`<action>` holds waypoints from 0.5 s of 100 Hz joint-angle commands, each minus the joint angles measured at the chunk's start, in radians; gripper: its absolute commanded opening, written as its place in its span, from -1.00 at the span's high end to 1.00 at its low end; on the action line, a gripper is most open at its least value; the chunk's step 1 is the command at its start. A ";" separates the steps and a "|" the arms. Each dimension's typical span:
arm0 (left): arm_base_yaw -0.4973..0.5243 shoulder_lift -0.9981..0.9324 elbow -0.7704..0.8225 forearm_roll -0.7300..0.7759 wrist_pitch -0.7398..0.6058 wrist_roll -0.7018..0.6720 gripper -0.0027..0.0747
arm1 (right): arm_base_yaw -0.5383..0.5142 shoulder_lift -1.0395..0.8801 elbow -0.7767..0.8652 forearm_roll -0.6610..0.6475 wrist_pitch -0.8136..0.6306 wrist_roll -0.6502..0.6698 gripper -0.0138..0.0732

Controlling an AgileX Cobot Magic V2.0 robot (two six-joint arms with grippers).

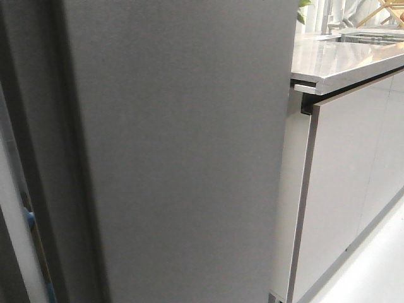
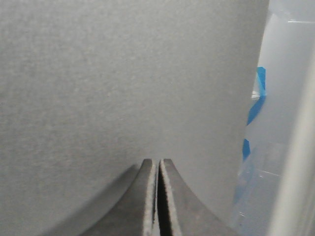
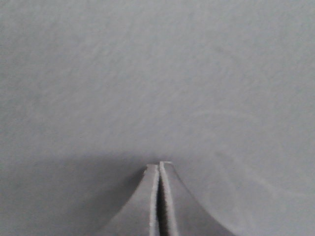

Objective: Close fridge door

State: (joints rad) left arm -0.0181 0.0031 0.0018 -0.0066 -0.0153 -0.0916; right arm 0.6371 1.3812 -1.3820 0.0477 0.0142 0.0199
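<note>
1. Two closed grippers against one big slab: the fridge door [image 1: 183, 151] fills most of the front view, a matte dark-grey face running from about 11 o'clock down to 5 o'clock. The pale cabinet front [image 1: 353, 189] and the steel countertop [image 1: 347, 60] sit off at 3 and 1 o'clock. Neither arm shows in that view.
2. Biggest risk, as I judge it: the door is flat and handleless, so tips pushing on it could skid sideways across the face and lose the push.
3. Next risk: the left gripper [image 2: 158, 164] has its jaws pressed together on nothing, and the door's free edge lies close by at its 2 o'clock. Sliding that way, it could slip off the edge toward the clear bins with blue tape [image 2: 260, 81] (the gap there suggests the door is not yet shut).
4. Smaller worry: the right gripper [image 3: 159, 167], also clenched and empty, meets plain door face at its 12 o'clock, tips at or just off the surface; contact cannot be confirmed.
</note>
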 commanded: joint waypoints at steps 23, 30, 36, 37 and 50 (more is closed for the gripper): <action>-0.005 0.019 0.028 -0.002 -0.077 -0.004 0.99 | 0.010 0.146 -0.162 0.000 -0.096 0.001 0.86; -0.005 0.019 0.028 -0.002 -0.077 -0.004 0.99 | 0.015 0.172 -0.192 0.000 -0.087 0.001 0.86; -0.005 0.019 0.028 -0.002 -0.077 -0.004 0.98 | 0.019 0.192 -0.212 0.000 -0.082 0.001 0.86; -0.005 0.019 0.028 -0.002 -0.077 -0.004 0.99 | 0.019 0.195 -0.216 0.000 -0.082 0.001 0.86; -0.005 0.019 0.028 -0.002 -0.077 -0.004 0.99 | 0.019 0.222 -0.234 0.000 -0.090 0.001 0.86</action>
State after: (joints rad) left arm -0.0181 0.0031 0.0018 -0.0066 -0.0153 -0.0916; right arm 0.6549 1.6269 -1.5689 0.0477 0.0000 0.0199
